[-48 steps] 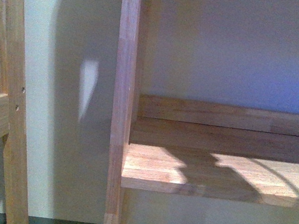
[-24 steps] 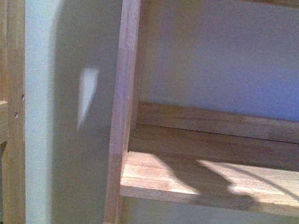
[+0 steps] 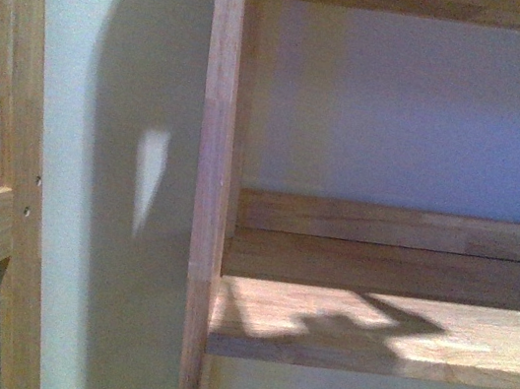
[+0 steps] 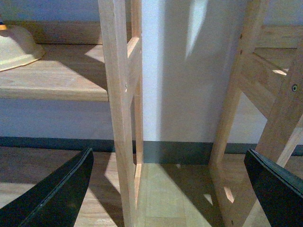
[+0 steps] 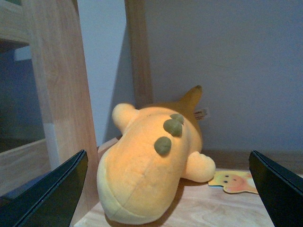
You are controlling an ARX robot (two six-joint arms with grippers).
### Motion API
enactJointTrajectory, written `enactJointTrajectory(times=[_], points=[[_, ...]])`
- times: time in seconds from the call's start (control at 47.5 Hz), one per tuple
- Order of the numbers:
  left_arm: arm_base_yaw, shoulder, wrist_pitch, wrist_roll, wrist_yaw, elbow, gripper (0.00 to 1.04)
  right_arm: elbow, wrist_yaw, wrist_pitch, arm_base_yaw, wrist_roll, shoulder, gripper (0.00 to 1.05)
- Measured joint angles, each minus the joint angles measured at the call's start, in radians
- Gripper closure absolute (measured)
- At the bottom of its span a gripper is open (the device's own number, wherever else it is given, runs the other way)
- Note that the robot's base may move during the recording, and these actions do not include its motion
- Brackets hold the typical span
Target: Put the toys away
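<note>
A small orange-yellow plush toy (image 5: 154, 165) lies on its side on a wooden shelf board (image 5: 218, 208), seen only from the right wrist camera. It rests just beside a wooden shelf post (image 5: 59, 94), with a pale wall behind it. Its rounded, lighter end points toward the camera and its darker, tapering end points away toward the wall, so its long axis runs roughly from the camera toward the wall, slanting a little away from the post. Three green spots sit along its upper side. A flat paper tag printed with a cartoon face (image 5: 235, 181) lies on the board on the far side of the toy from the post.

The right claw (image 5: 168, 198) is spread wide, its two dark fingers showing at the lower corners of the view with nothing between them. The toy lies straight ahead of this claw, centred in the gap but not yet inside it. The right arm is clearly the nearer one.

The left claw (image 4: 168, 189) is also spread apart and empty. It faces another wooden post (image 4: 118, 113), the floor and a wall, with no toy in its view. A cream bowl-shaped object (image 4: 16, 47) sits on a shelf beyond that post.

The front camera shows only a bare sunlit shelf (image 3: 386, 336) with a shadow across it; neither arm nor the toy appears there.
</note>
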Motion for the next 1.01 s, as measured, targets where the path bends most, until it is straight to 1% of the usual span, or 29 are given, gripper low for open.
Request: enactJointTrajectory(times=[0.105, 0.21, 0.316, 0.442, 0.505, 0.589, 0.652, 0.737, 0.905, 1.01], points=[[0.000, 0.000, 0.000, 0.000, 0.000, 0.000, 0.06, -0.129, 0.027, 0.058, -0.004, -0.051, -0.106, 0.00], [0.000, 0.000, 0.000, 0.000, 0.000, 0.000, 0.06, -0.278, 0.039, 0.114, -0.029, -0.092, -0.219, 0.00], [0.000, 0.000, 0.000, 0.000, 0.000, 0.000, 0.06, -0.465, 0.037, 0.145, -0.103, -0.100, -0.359, 0.00], [0.000, 0.000, 0.000, 0.000, 0.000, 0.000, 0.06, -0.653, -0.012, 0.142, -0.223, -0.082, -0.502, 0.00], [0.000, 0.000, 0.000, 0.000, 0.000, 0.000, 0.06, -0.706, -0.037, 0.136, -0.264, -0.069, -0.545, 0.00], [0.000, 0.000, 0.000, 0.000, 0.000, 0.000, 0.06, -0.817, -0.075, 0.124, -0.354, -0.047, -0.637, 0.00], [0.000, 0.000, 0.000, 0.000, 0.000, 0.000, 0.06, -0.864, -0.091, 0.119, -0.392, -0.035, -0.678, 0.00], [0.000, 0.000, 0.000, 0.000, 0.000, 0.000, 0.06, -0.956, -0.145, 0.111, -0.465, -0.002, -0.753, 0.00], [0.000, 0.000, 0.000, 0.000, 0.000, 0.000, 0.06, -1.088, -0.206, 0.084, -0.536, 0.041, -0.858, 0.00], [0.000, 0.000, 0.000, 0.000, 0.000, 0.000, 0.06, -1.172, -0.213, 0.075, -0.552, 0.056, -0.922, 0.00]])
